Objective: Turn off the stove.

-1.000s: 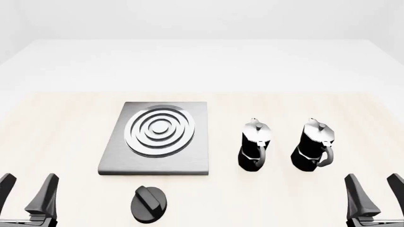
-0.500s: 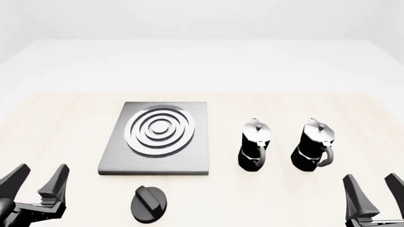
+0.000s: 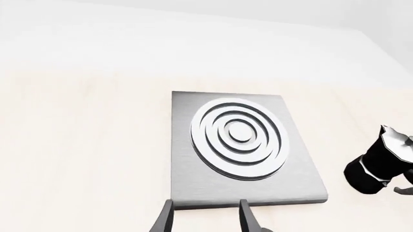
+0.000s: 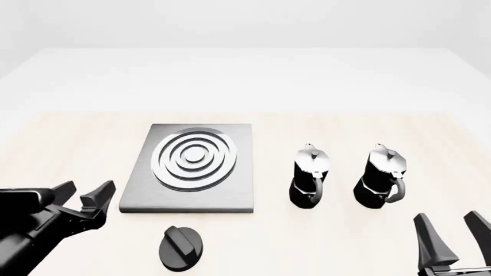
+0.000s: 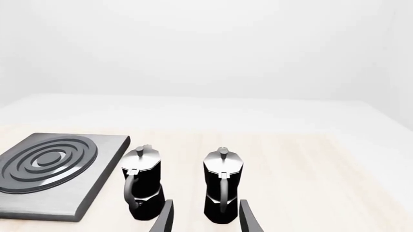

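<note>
Front view: the stove [image 4: 192, 169] is seen left of the counter's [image 4: 383, 123] centre, its knob [image 4: 181, 247] at 6 o'clock from it. At 9 o'clock from the knob, the left gripper [image 4: 81, 195] is held with fingers spread, empty; the right gripper [image 4: 452, 230] likewise, near the moka pots [image 4: 310, 175].

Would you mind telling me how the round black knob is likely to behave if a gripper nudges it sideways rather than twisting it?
The knob looks low and wide, so tipping seems unlikely. It lies flat on the table, apart from the stove plate, so it may slide. Its raised ridge should give the fingers something to catch.
</note>
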### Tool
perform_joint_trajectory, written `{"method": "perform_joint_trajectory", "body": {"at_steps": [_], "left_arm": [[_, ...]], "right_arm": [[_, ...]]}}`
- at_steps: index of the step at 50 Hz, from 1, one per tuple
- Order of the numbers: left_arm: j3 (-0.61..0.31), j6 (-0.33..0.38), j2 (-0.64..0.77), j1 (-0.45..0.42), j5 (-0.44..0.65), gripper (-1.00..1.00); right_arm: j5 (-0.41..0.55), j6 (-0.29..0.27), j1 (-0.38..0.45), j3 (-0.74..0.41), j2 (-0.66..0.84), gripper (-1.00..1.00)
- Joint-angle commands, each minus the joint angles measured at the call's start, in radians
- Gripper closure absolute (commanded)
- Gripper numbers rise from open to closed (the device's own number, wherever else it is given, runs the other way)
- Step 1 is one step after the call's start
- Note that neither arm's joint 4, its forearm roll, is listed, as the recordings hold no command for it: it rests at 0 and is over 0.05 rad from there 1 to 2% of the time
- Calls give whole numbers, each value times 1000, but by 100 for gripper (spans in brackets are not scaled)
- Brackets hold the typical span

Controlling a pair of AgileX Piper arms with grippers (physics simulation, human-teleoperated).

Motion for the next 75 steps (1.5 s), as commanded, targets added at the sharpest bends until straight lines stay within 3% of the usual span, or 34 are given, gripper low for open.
{"method": "perform_joint_trajectory", "body": {"at_steps": [1, 8, 15, 24, 25, 37, 42, 48, 57, 75], "left_arm": [[-56, -119, 124, -48, 46, -100], [-36, -151, 261, -36, -3, -100], [-35, -188, 278, -80, 41, -100], [-46, -178, 321, -111, 70, -100], [-42, -215, 324, -131, 68, -100], [-46, -270, 363, -157, 46, -100], [-19, -352, 364, -201, 33, -100], [-15, -380, 357, -209, 36, -100], [38, -485, 383, -261, -44, -100], [94, -538, 529, -297, -211, -100]], "right_arm": [[2, -6, 10, 1, 1, -100], [3, -7, 16, 0, 0, -100], [6, -1, 30, 0, 0, -100], [7, 2, 32, 0, 0, -100], [7, 1, 31, 0, 0, -100], [8, 2, 34, 0, -1, -100], [8, 2, 33, 0, 0, -100], [9, 3, 36, 1, -1, -100], [9, 2, 37, 1, 0, -100], [10, 1, 37, 1, 0, -100]]}}
